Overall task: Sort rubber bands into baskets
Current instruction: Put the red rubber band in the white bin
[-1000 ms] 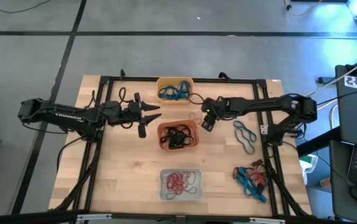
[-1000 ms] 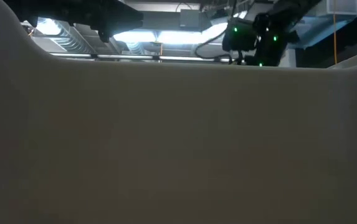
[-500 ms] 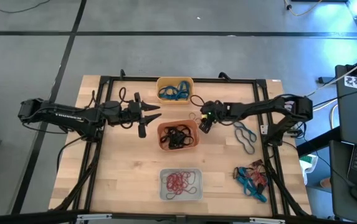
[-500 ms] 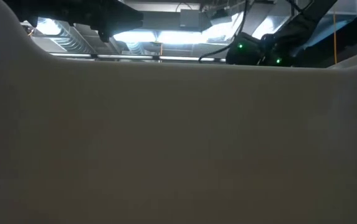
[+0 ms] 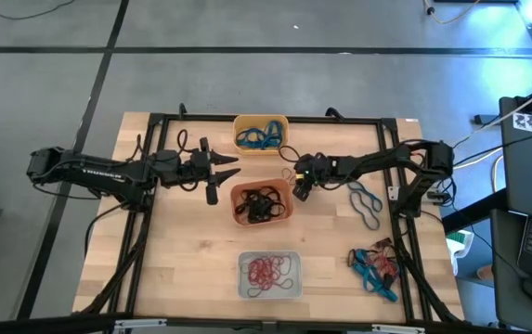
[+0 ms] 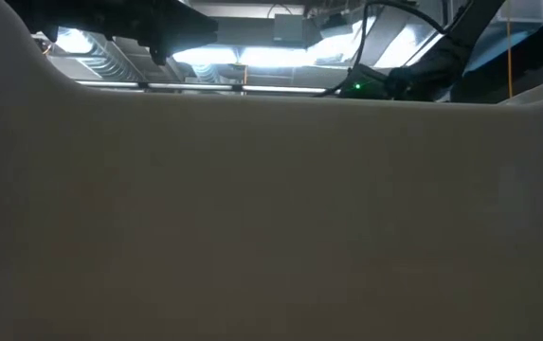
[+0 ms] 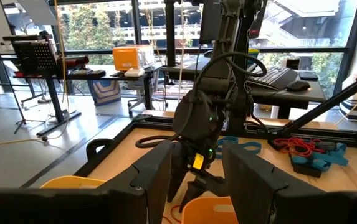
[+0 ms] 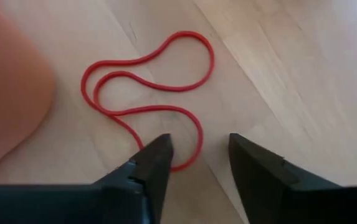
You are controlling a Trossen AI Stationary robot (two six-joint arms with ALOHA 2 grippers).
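A thin red rubber band [image 8: 147, 93] lies flat on the wood next to the red-orange basket [image 5: 262, 202], which holds black bands. My right gripper [image 8: 198, 155] is open and slants down over the band's near end, one finger on each side; I see no touch. The same gripper [image 5: 295, 186] sits at that basket's far right corner. My left gripper [image 5: 214, 172] hovers open and level to the left of that basket. The yellow basket [image 5: 261, 133] holds blue bands. The whitish basket [image 5: 268, 276] holds red ones.
Loose blue-grey bands [image 5: 366, 204] lie right of centre. A mixed pile of bands [image 5: 377, 264] sits near the right front. Black frame rails [image 5: 266, 119] border the table. The whitish basket's wall [image 6: 271, 218] fills most of the low view.
My right gripper has come down toward the table and moved a little left, toward the red-orange basket's far right corner. My left arm has kept still.
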